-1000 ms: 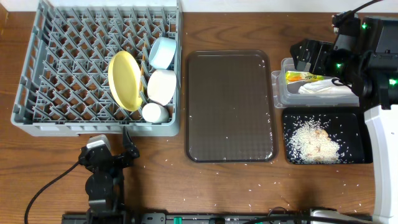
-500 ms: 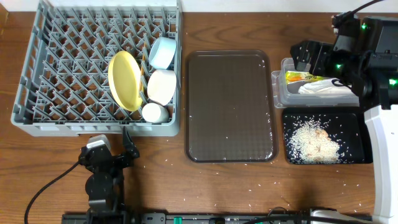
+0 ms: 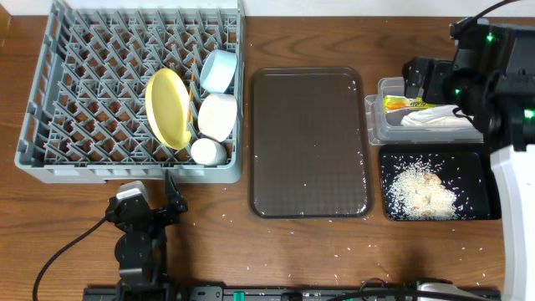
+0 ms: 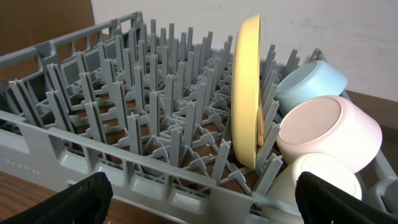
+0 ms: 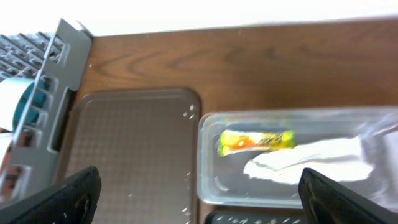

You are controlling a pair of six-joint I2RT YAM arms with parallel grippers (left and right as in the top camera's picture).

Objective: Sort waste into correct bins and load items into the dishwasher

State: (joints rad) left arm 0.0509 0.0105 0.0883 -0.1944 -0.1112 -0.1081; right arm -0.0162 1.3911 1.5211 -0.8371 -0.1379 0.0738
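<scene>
The grey dish rack (image 3: 84,84) holds the yellow plate (image 3: 167,107) on edge, the light-blue bowl (image 3: 219,70), the white bowl (image 3: 217,115) and the small white cup (image 3: 206,151); they also show in the left wrist view: plate (image 4: 247,93), blue bowl (image 4: 311,82), white bowl (image 4: 326,134). The clear tub (image 3: 381,125) holds the green-and-yellow sachet (image 3: 405,104) (image 5: 256,142) and white napkin (image 3: 435,119) (image 5: 305,162). The black tub (image 3: 481,205) holds rice (image 3: 422,191). My left gripper (image 3: 142,209) (image 4: 202,199) is open and empty before the rack. My right gripper (image 3: 426,77) (image 5: 199,198) is open and empty above the clear tub.
A flat dark-brown tray (image 3: 309,142) (image 5: 130,155) lies between the rack and the tubs. Loose rice grains (image 3: 276,230) are scattered on the wooden table in front of the tray and rack. The right arm's white body (image 3: 514,192) stands at the right edge.
My right gripper has drifted a little to the right above the clear tub. The left arm has not moved.
</scene>
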